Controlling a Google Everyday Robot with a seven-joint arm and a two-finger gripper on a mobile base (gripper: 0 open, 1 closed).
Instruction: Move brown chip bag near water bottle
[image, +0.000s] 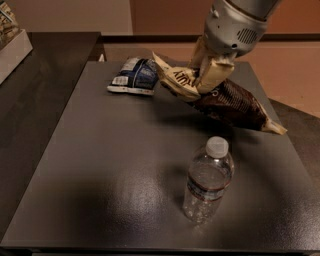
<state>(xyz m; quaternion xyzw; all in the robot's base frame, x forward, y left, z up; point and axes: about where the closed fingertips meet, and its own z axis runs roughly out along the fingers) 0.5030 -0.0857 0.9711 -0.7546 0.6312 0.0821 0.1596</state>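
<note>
Mid-air, gripper around brown chip bag

You have a dark grey table filling most of the view, its top dull and faintly shiny. Near its far edge lies a small blue-and-white snack bag, flat and crinkled; the gripper hangs just to the right of it, above the table. To your left a darker counter butts against the table, and a white box sits on it at the corner. Tan floor shows beyond the right edge.
</note>
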